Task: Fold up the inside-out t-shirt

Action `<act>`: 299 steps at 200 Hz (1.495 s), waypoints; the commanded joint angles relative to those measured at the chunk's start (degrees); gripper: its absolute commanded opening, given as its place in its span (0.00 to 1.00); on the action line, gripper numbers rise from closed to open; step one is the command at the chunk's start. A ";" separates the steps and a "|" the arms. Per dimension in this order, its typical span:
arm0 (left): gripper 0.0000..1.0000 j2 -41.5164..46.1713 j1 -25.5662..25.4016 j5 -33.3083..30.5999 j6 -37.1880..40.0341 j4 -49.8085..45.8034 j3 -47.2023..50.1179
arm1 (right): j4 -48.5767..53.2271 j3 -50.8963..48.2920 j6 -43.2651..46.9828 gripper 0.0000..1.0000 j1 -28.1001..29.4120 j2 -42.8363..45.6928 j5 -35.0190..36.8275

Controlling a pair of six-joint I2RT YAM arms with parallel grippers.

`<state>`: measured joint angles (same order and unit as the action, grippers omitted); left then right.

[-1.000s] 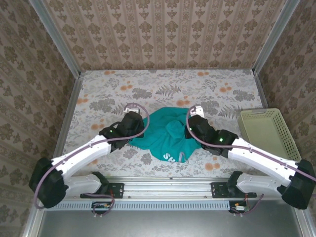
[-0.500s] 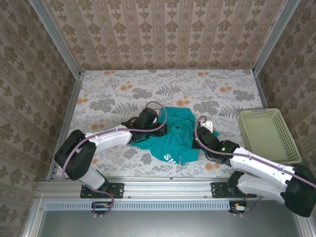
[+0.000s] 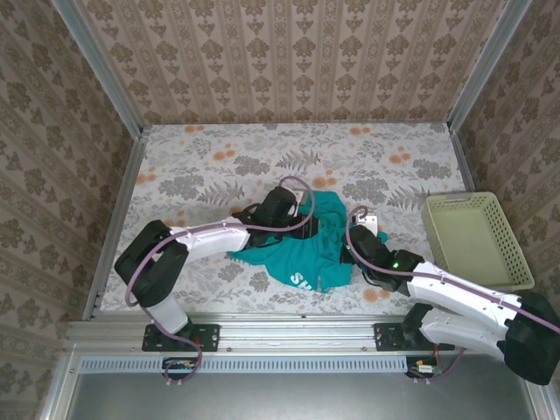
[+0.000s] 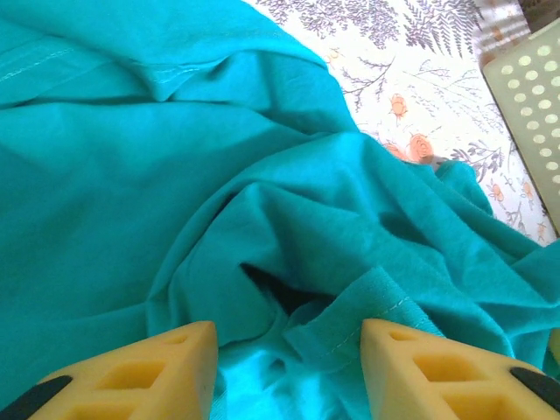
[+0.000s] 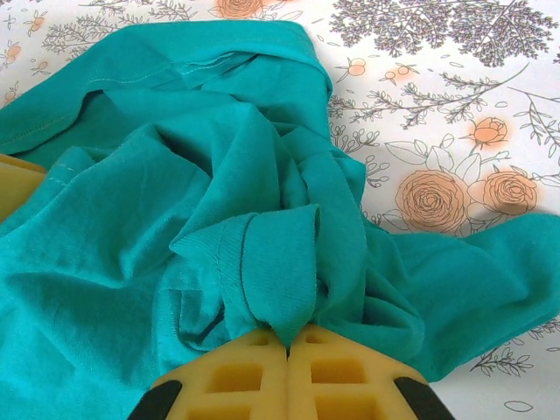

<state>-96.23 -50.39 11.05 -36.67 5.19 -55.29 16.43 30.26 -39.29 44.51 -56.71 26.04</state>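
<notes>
The teal-green t-shirt [image 3: 306, 249] lies bunched on the floral table in the middle of the top view, with white lettering at its near edge. My left gripper [image 3: 302, 221] rests over the shirt's far part. In the left wrist view its yellow fingers [image 4: 153, 376] stand wide apart over crumpled teal cloth [image 4: 175, 175], and a stitched hem fold [image 4: 367, 306] lies between them. My right gripper [image 3: 350, 252] sits at the shirt's right edge. In the right wrist view it [image 5: 287, 350] is shut, pinching a ribbed fold of the t-shirt [image 5: 271, 262].
A pale yellow plastic basket [image 3: 477, 236] stands at the right side of the table, and its perforated corner [image 4: 534, 96] shows in the left wrist view. Patterned walls enclose the table on three sides. Bare floral tabletop [image 3: 262, 153] lies behind the shirt.
My left arm has swung rightward across the shirt, its gripper now over the shirt's upper middle. My right gripper pulled back to the shirt's right edge and held there. The shirt looks more bunched.
</notes>
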 commanded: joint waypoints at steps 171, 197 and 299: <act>0.13 -5.41 -2.51 4.52 1.60 1.26 -6.38 | 0.74 0.42 -0.88 0.00 -1.35 -0.38 -0.64; 0.00 -4.04 -2.75 2.08 1.84 0.55 -5.67 | 0.83 0.67 -0.88 0.00 -1.36 -0.11 -0.55; 0.36 0.00 -4.20 -1.95 4.63 2.55 -2.12 | 0.61 0.21 -1.14 0.00 -1.78 0.90 -0.95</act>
<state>-95.22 -53.71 8.93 -33.50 6.94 -56.21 16.60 29.82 -39.48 43.07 -56.60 26.02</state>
